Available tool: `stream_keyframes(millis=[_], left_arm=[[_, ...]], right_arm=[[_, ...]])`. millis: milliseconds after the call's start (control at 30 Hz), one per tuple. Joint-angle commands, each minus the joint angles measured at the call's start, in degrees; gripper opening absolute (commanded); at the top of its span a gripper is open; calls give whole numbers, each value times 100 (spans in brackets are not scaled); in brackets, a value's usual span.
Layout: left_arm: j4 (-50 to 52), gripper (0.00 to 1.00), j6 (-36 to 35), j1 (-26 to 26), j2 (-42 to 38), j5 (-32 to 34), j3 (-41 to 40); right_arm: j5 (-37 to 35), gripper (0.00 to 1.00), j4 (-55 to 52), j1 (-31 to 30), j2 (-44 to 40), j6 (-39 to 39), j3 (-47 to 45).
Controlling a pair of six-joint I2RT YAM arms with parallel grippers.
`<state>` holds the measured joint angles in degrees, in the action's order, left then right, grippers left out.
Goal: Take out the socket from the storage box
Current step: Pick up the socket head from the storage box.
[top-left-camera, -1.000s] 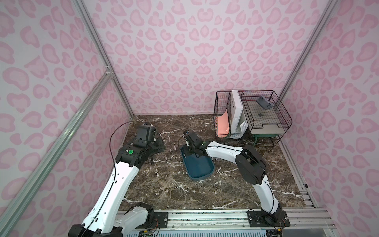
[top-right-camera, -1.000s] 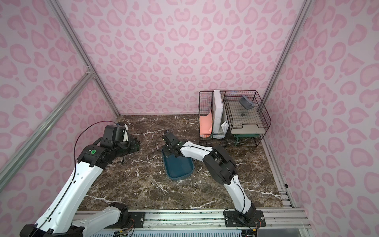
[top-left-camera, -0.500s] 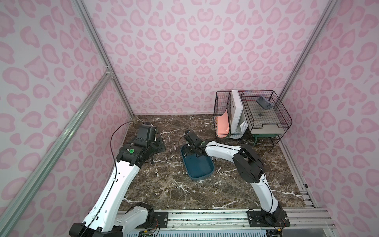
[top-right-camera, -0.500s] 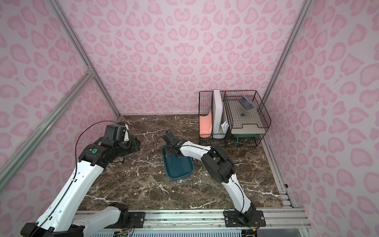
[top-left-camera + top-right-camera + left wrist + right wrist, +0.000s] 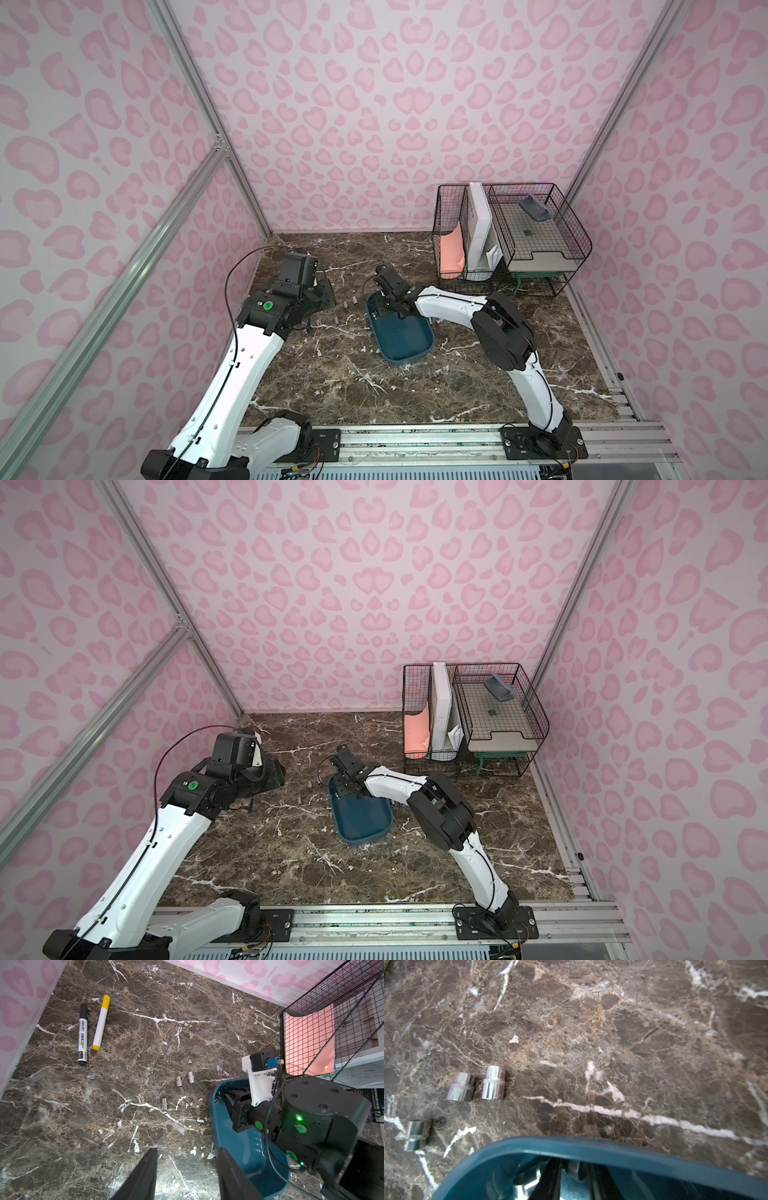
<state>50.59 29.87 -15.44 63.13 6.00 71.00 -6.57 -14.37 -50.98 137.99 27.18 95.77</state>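
My right tool [image 5: 387,308] is dipped into the storage box [image 5: 405,338], at the end farthest from my arm's base, with the tips down near the box floor. The wrist view is smeared there, so I cannot tell whether the fingers are pinching anything or only bracketing it.

Just beside the tips, inside the wall, a bright bit of metal shows. I judge it to be the socket [image 5: 520,1186] (too blurred to swear to). What I can make out is small, silvery and mirror-bright.

To do this step well, I would centre that barrel between the fingers and close low across its round sides. Then I would lift straight up until it clears the rim before swinging outward. Chrome is slick, and a grip near one end could squirt it loose.

Ahead of the tool, beyond the rim, a stepped socket [image 5: 493,1082] lies on the bench [image 5: 374,395] with a neighbour socket [image 5: 460,1088] just beside it. A lone socket [image 5: 416,1135] lies off to one side.

My left tool [image 5: 187,1151] hovers spread and empty near the box.
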Motion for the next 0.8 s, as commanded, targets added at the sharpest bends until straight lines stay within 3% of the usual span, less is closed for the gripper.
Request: stream_keyframes(millis=[0, 433, 767], left_arm=[[-27, 51, 28, 4, -21, -29, -15], [-5, 51, 63, 1, -12, -72, -38], [-14, 51, 142, 3, 61, -176, -78]], right_arm=[[16, 34, 66, 2, -36, 7, 11], [15, 36, 13, 53, 19, 81, -3], [-44, 39, 192, 51, -399, 130, -601]])
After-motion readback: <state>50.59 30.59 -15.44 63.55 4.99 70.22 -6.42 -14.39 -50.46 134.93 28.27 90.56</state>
